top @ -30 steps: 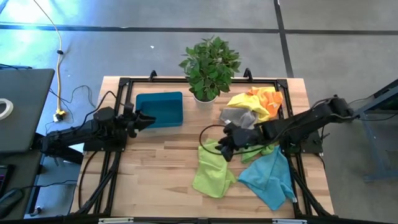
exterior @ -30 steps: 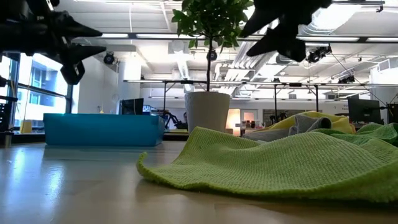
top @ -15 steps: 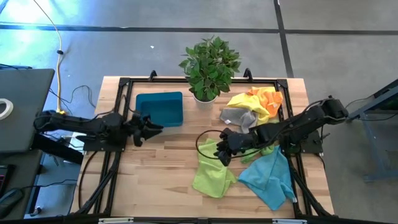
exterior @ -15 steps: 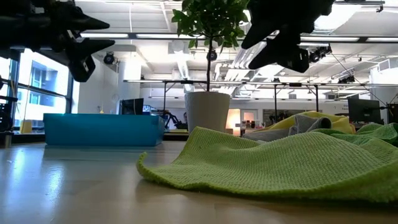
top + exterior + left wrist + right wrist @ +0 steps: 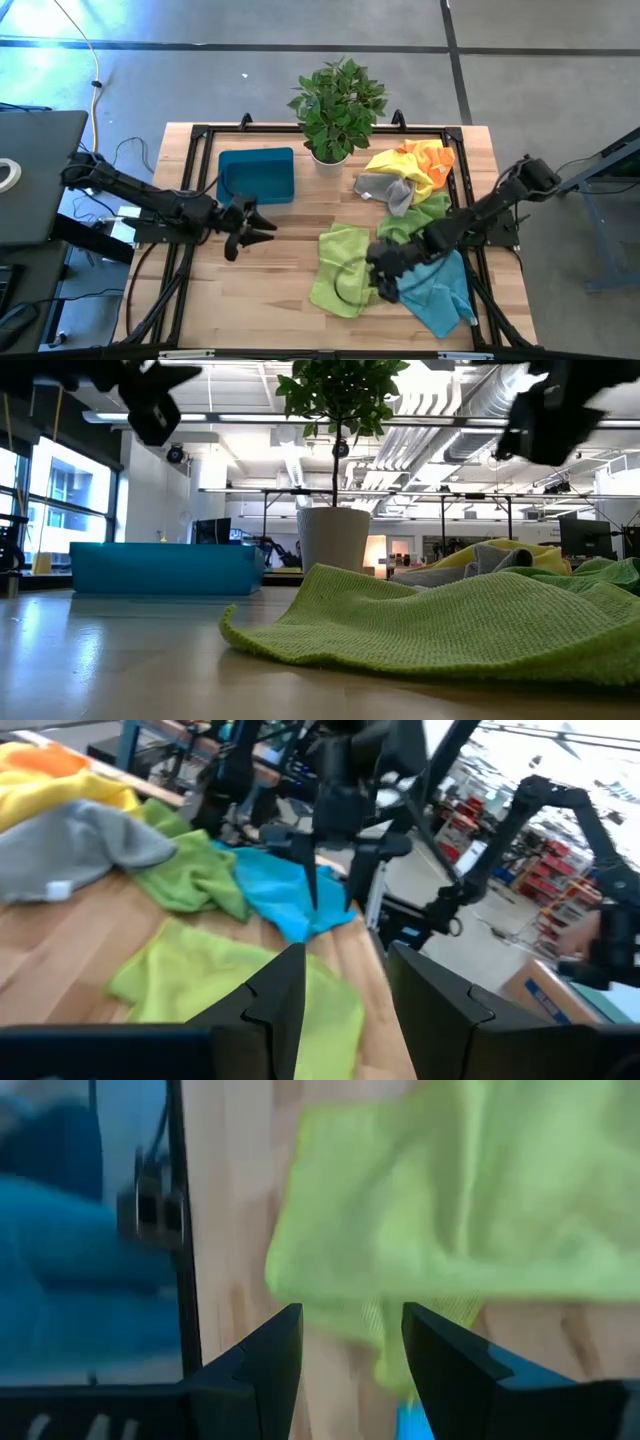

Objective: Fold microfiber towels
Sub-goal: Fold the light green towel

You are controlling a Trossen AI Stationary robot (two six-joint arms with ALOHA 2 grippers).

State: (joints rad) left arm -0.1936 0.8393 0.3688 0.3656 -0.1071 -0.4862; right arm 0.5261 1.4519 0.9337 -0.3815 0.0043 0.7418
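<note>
Since a second ago the right gripper [image 5: 385, 277] has swung from the far edge of the lime green towel [image 5: 340, 268] toward the near side, now over that towel's right edge where it meets the teal-blue towel [image 5: 432, 288], while the left gripper [image 5: 255, 225] has come rightward from the blue tray [image 5: 256, 175] over bare table. Both show parted fingers holding nothing. The crumpled lime towel lies in the middle of the table, right of centre, just below the right gripper and well right of the left one, so the right arm looks better placed to take it.

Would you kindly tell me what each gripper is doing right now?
Left gripper: open, holding nothing, above bare table beside the blue tray.
Right gripper: open, holding nothing, over the lime green towel.
</note>
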